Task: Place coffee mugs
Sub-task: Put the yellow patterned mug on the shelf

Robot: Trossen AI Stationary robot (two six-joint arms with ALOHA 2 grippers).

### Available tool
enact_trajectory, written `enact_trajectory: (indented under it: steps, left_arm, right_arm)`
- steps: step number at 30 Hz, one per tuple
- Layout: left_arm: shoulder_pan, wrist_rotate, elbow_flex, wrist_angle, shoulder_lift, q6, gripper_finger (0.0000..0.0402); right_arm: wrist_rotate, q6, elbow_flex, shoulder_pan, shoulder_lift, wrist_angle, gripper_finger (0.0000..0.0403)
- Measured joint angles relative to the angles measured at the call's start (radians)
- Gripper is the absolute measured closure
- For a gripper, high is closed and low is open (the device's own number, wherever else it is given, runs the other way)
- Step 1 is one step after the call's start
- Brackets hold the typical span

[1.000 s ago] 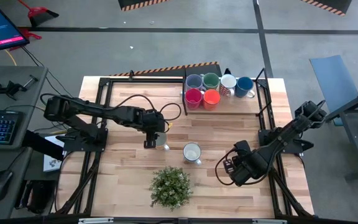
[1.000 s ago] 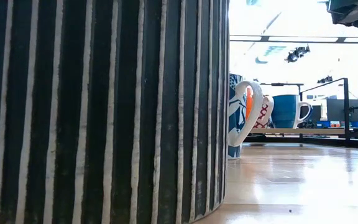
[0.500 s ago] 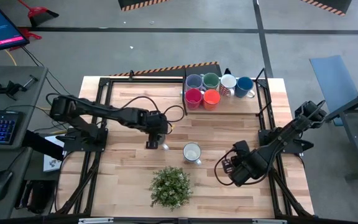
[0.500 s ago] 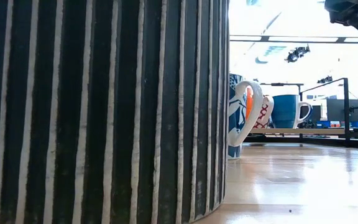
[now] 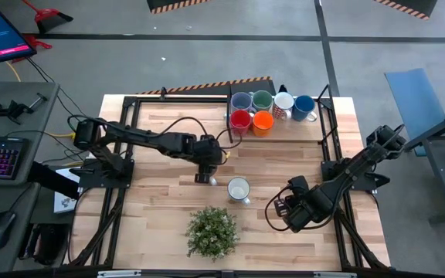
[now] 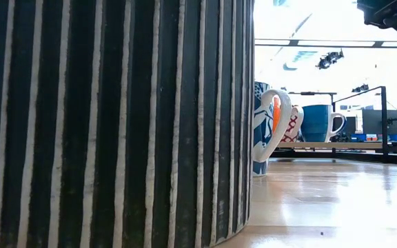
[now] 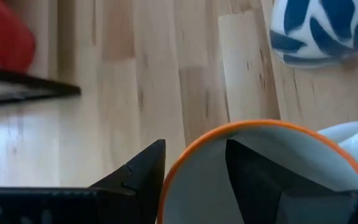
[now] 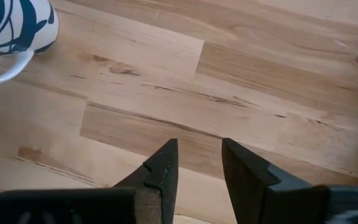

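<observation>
My left gripper [image 5: 205,176] reaches over the table's middle, open over a white mug with an orange rim [image 5: 212,181], just left of a white mug with a blue pattern [image 5: 239,189] that stands on the table. Several more mugs stand on the platform [image 5: 284,133] at the far edge, among them red [image 5: 240,120], orange [image 5: 263,120] and blue [image 5: 304,106]. My right gripper [image 5: 283,208] hovers open at the right over bare wood [image 8: 199,146], with the blue-patterned mug [image 8: 11,25] off to one side of it. My left gripper straddles the orange-rimmed mug's wall at the rim [image 7: 178,163], with one finger [image 7: 135,177] outside and the other finger [image 7: 253,180] inside the cup. The fingers come from above, slanting down. The mug stays upright, mouth up; whether its base touches the table I cannot tell.
A leafy plant [image 5: 212,232] in a ribbed dark pot [image 6: 116,124] stands near the front edge, and the pot blocks most of the low view. Black frame rails [image 5: 126,139] run along both table sides. Bare wood lies between the blue-patterned mug and the platform.
My left gripper has moved toward the table's right edge, closer to the blue-patterned mug, rolling a little. The orange-rimmed mug has travelled with it, still upright.
</observation>
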Motion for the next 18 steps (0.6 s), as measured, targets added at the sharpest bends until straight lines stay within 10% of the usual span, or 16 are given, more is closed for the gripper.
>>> enact_trajectory:
  steps: [18]
  left_arm:
    - [0.030,0.003,0.042,0.039,0.033,0.064,0.0243]
  right_arm:
    - [0.000,0.017,0.000,0.022,0.000,0.006,0.0300]
